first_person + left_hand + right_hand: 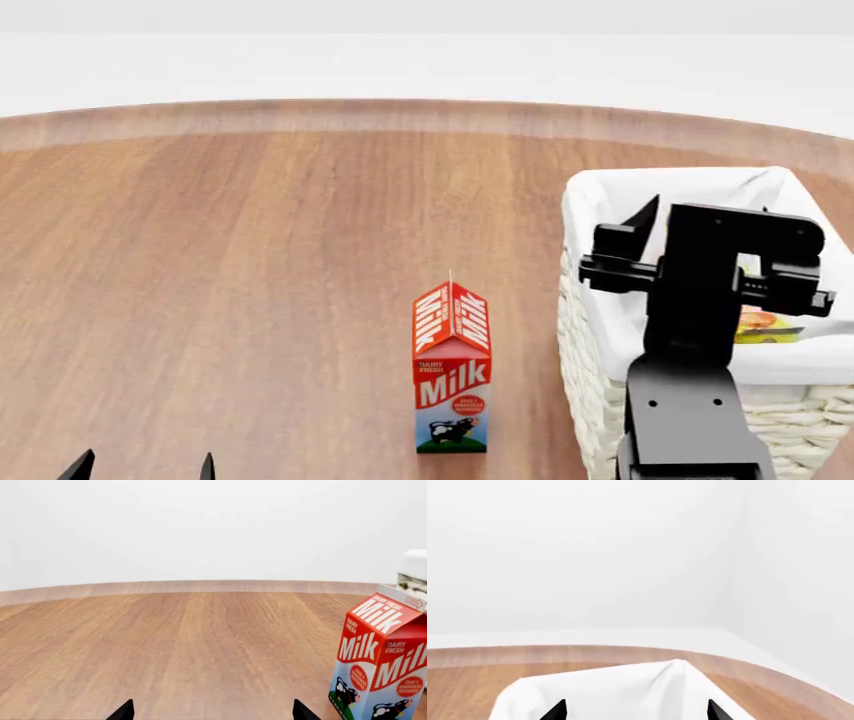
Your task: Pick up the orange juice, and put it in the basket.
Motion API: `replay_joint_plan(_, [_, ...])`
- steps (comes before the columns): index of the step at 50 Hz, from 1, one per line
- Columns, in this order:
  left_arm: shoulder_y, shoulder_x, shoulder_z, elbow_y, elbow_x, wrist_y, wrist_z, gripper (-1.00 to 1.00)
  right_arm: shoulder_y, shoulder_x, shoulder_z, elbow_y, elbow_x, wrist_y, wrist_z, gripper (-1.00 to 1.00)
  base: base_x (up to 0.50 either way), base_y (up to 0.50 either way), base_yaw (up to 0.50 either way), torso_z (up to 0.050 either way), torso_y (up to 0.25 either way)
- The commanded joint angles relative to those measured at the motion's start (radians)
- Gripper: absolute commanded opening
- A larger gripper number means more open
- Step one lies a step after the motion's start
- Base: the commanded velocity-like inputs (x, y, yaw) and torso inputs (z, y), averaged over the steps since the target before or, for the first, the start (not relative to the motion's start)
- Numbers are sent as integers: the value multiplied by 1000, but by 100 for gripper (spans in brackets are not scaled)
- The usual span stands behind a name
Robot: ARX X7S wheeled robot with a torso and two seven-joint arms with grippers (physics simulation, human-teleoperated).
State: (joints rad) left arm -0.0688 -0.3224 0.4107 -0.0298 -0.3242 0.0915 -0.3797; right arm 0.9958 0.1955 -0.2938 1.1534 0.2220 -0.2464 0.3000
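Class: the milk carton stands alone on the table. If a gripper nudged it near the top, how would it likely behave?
The milk carton is tall on a narrow base, so a high push would probably tip it rather than slide it. Its flat sides suggest it would not roll. The table looks smooth, so a low push may slide it.

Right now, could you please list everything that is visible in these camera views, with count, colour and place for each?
Red-and-white milk carton: one, upright on the table, left of the basket in the head view.
Cream woven wicker basket with white cloth liner: one, at the table's right side.
Yellow orange juice carton: one, only a small part shows inside the basket, behind the right arm.
Brown wooden table: one, under everything.
White wall: behind the table.
Left gripper: black, fingertips apart, low over the near-left table.
Right gripper: black, fingertips apart, above the basket.
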Motion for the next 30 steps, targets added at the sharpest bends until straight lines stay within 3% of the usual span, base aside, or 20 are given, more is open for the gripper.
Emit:
replay_joint_plan(1, [-1,-1,2,0,-2,1,-2,100,15,-8,-8,29,-15,-21,-5,100,0,0,0,0,0])
replay_joint_plan(9, [-1,-3,4,0,-3,1,-3,100,-25,7,-9,-100,-5,47,1,100,0,0,0,0,0])
replay_joint_plan(14, [-1,-3,5,-1,-3,2,-4,100,-132,62,-2,-420,32,193,22,100,0,0,0,0,0])
replay_joint_plan(30, [-2,-5,8,-1,-5,3,-6,100,-323,161,4,-907,105,343,36,100,0,0,0,0,0])
